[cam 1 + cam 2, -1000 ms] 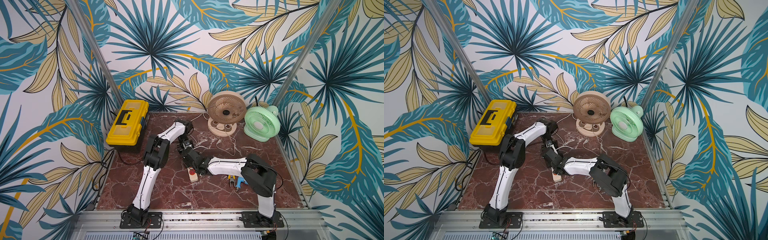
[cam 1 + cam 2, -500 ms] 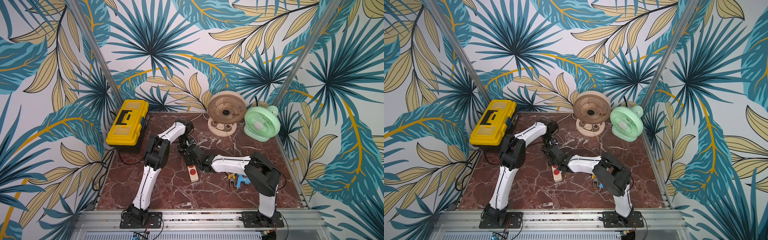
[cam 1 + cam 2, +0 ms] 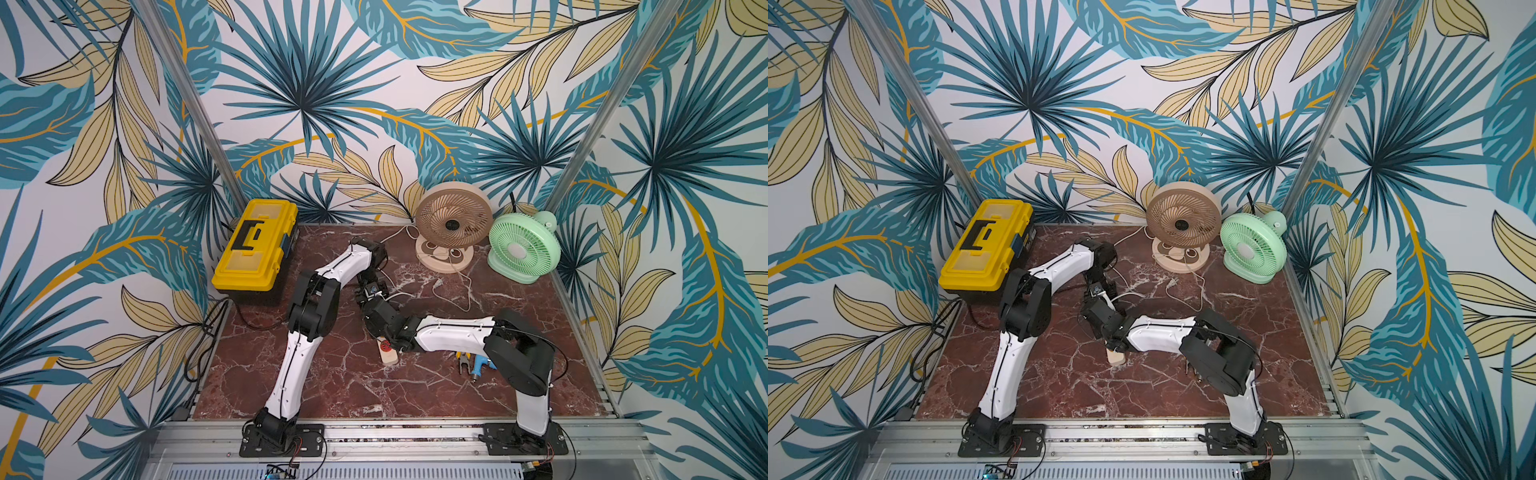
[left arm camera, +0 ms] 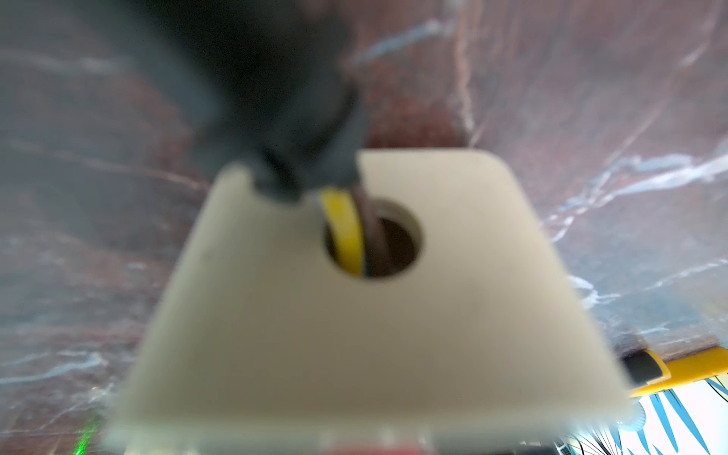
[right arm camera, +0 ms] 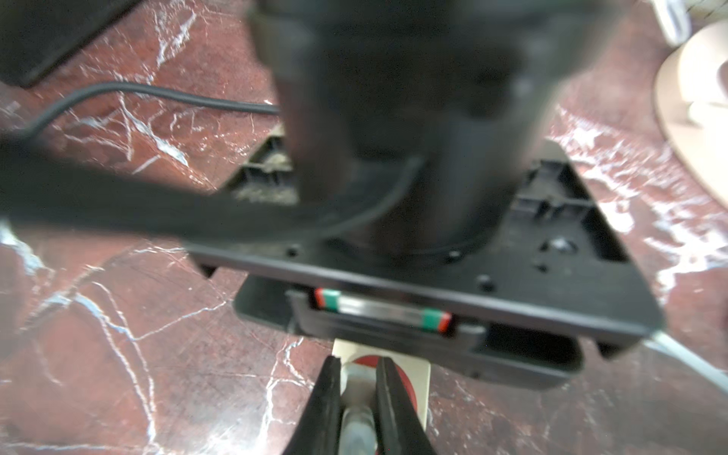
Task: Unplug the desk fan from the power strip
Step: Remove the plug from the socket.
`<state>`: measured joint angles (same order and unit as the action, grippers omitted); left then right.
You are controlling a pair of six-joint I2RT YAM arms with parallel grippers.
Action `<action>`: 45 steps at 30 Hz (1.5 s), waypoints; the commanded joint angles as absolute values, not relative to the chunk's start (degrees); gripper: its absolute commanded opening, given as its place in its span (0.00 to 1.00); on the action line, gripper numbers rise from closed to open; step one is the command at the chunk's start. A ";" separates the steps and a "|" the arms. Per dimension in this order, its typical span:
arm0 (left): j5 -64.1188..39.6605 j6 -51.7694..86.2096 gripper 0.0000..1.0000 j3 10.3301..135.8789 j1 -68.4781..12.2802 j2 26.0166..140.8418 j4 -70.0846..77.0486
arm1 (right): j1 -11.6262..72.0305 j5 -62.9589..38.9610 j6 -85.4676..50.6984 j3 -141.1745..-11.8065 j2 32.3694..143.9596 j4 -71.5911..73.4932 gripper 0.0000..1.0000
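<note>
2 arms meet near the centre of the table (image 3: 332, 386). The strip (image 3: 387, 354) lies there, running from 12 to 6 o'clock. It is mostly hidden under the wrists in both top views, and only its near end (image 3: 1116, 357) shows. The right gripper (image 5: 358, 368) is clamped on a pale plug (image 5: 356, 398) over a red socket (image 5: 402, 380); whether the pins are inside, I cannot tell. The left gripper (image 3: 370, 296) is closed tight at the far end of the strip, at 12 o'clock from the right one. If it pinches something, the pictures do not show. The left wrist view shows the cream end face (image 4: 354, 335) and a black cord (image 4: 275, 98). The beige fan (image 3: 451, 224) stands at 1 o'clock, the green fan at 2 o'clock, the toolbox (image 3: 255, 245) at 10 o'clock, and the pliers (image 3: 462, 360) at 3 o'clock from the strip.
</note>
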<state>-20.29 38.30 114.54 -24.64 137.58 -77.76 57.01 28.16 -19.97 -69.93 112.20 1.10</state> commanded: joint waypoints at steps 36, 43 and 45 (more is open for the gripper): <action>-11.60 35.81 0.00 110.36 -24.06 146.12 -69.65 | 50.01 22.31 -28.91 -63.75 106.28 2.17 0.00; -11.59 35.85 0.00 110.22 -24.02 146.26 -69.53 | 49.93 18.65 -27.40 -66.17 107.61 -0.04 0.00; -11.68 35.86 0.00 110.22 -24.06 146.17 -69.51 | 50.13 17.98 -27.18 -66.74 107.99 -0.93 0.00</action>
<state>-20.43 39.29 114.52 -24.77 137.64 -77.82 51.92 15.90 -27.64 -66.00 108.29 3.49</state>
